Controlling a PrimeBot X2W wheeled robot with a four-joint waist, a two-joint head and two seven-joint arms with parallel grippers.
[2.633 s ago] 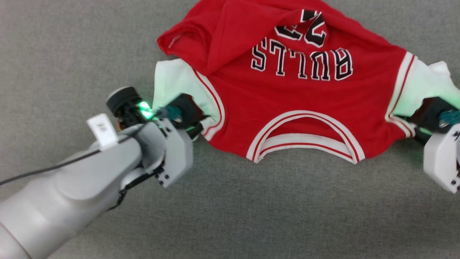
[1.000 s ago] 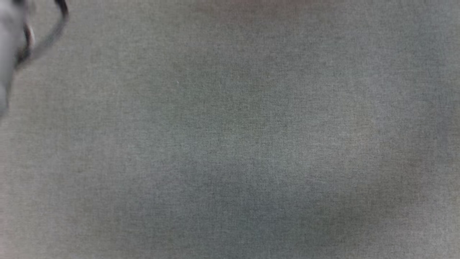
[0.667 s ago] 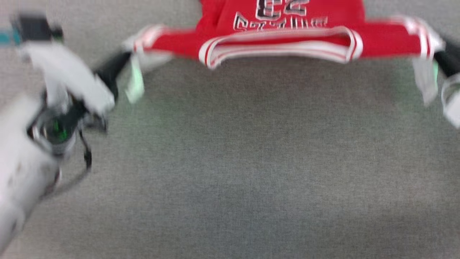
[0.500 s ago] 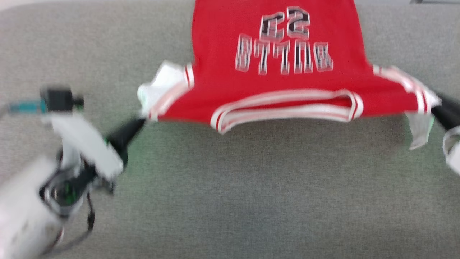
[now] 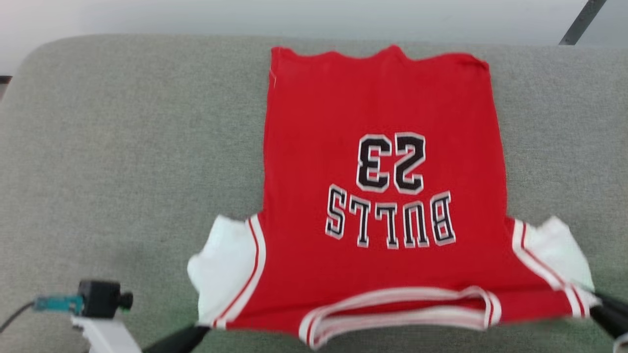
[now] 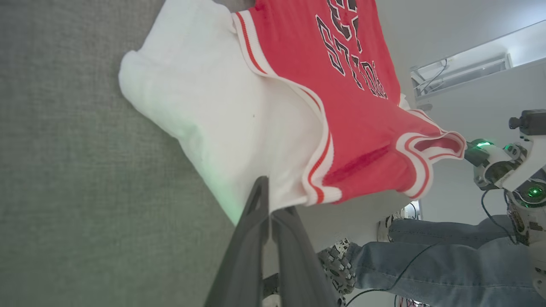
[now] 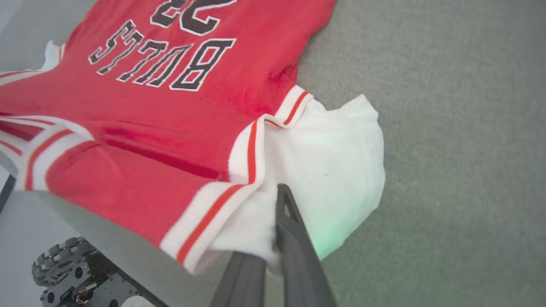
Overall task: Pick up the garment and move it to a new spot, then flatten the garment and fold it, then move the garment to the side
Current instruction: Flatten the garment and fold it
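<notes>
One garment (image 5: pixel 382 196), print up on grey table (image 5: pixel 122 147), collar end between two pincers: left pincer (image 6: pixel 268 204) clamped on one white sleeve (image 6: pixel 222 119), right pincer (image 7: pixel 273 221) on the other.

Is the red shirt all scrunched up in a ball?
No, the shirt lies spread out on the grey cushion, with its whole BULLS 23 print showing.

Soft matt cloth garment (image 5: pixel 382 98), ribbed trim (image 7: pixel 204 221); coarse matt grey woven fabric surface (image 5: pixel 122 147).
</notes>
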